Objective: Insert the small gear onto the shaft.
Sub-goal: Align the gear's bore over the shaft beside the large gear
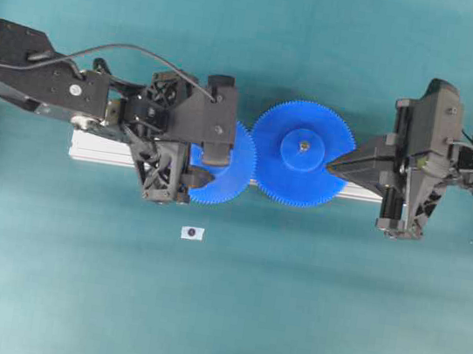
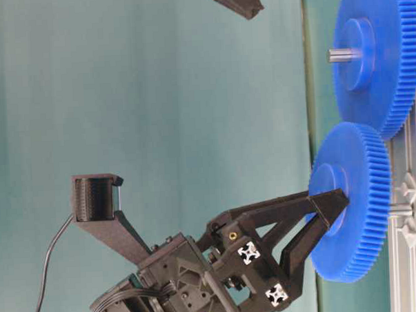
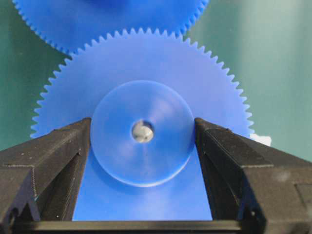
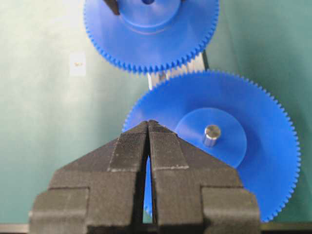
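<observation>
The small gear (image 3: 146,63) is a blue toothed disc with a raised round hub (image 3: 117,146). It is held above the rail, and the metal end of the shaft (image 3: 142,131) shows in its centre hole. My left gripper (image 3: 142,121) is shut on it, one finger (image 3: 58,151) against each side of the hub. From table level, the gripper (image 2: 330,211) straddles the hub of the small gear (image 2: 361,191). My right gripper (image 4: 148,123) is shut on nothing, its tips over the rim of the larger gear (image 4: 263,161).
The larger blue gear (image 1: 307,174) sits on its own pin (image 1: 304,145), its teeth below the small gear's (image 1: 238,155). The larger gear rests on a pale aluminium rail (image 1: 100,147). A small white tag with a dark dot (image 1: 192,233) lies on the green table in front.
</observation>
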{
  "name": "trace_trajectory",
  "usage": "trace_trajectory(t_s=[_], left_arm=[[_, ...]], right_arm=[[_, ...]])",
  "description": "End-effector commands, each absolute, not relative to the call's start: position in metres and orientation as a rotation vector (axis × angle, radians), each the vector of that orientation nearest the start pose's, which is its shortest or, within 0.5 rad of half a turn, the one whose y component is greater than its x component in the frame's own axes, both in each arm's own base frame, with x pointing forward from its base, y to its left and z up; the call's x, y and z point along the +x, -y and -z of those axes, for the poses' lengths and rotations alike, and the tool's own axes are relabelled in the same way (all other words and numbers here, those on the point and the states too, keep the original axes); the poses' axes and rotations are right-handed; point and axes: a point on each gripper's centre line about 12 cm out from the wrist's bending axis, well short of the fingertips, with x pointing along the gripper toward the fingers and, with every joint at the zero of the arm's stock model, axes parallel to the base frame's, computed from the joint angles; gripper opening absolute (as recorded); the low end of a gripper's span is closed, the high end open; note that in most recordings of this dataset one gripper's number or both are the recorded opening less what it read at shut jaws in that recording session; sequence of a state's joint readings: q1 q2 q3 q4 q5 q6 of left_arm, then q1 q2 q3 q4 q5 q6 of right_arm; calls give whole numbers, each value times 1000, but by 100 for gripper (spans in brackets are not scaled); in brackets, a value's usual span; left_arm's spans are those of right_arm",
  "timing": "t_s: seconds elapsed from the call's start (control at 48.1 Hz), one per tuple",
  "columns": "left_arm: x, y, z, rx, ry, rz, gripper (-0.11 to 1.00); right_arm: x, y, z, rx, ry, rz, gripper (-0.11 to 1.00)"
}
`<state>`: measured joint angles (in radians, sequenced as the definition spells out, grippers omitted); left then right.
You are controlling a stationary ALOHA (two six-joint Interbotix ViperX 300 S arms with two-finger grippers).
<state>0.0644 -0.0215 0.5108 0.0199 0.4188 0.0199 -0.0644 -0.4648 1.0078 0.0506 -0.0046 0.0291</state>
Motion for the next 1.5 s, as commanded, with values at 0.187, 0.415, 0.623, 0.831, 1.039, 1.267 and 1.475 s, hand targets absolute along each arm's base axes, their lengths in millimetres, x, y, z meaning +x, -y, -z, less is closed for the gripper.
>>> trace_trajectory(t_s=[0.187,0.415,0.623,0.831,1.039,1.267,1.475], left_arm=[[382,-32,-201,16,-917,-59,72],[373,-34,-195,13,-951,-64,72],[369,-38,-189,9,-976,-73,72],[361,-41,-183,3,-1005,-80,72],[357,-42,-178,-1,-1025,-83,72],[362,-45,-179,-1,-1008,-89,72],[368,-45,-187,0,-979,-90,72]], right_arm=[[276,19,-215,103,-500,90,5],[276,20,-215,104,-496,95,5],[276,21,-215,104,-496,96,5],[276,21,-215,105,-496,98,5],[276,21,-215,106,-496,98,5],[276,21,-216,106,-495,98,5],[276,21,-216,107,-495,98,5]])
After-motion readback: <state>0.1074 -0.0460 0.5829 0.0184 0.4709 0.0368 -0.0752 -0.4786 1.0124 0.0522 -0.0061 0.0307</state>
